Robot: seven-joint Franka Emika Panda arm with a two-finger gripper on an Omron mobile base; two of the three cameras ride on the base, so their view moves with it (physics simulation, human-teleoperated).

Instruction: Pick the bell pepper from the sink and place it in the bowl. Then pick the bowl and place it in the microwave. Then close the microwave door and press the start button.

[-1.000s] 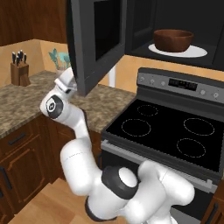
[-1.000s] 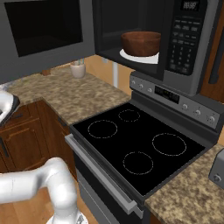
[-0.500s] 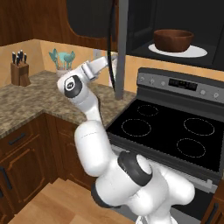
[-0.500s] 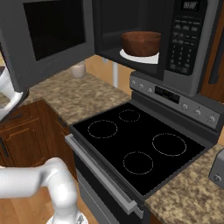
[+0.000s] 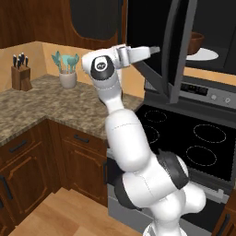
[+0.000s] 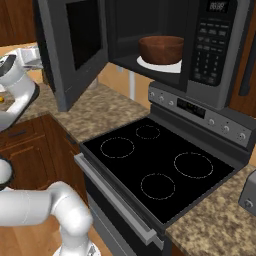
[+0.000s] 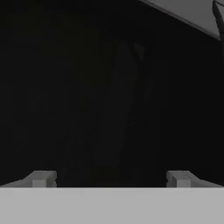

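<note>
White arm raised, level, spread tool (image 5: 154, 49) against half-open microwave door (image 5: 177, 50).

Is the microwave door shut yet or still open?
Partly open. The microwave door swings out at an angle, leaving the bowl visible inside the microwave.

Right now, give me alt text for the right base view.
Microwave door stands partly open over the stove. The bowl sits on the white plate inside the microwave, and the arm reaches up behind the door at left.
</note>
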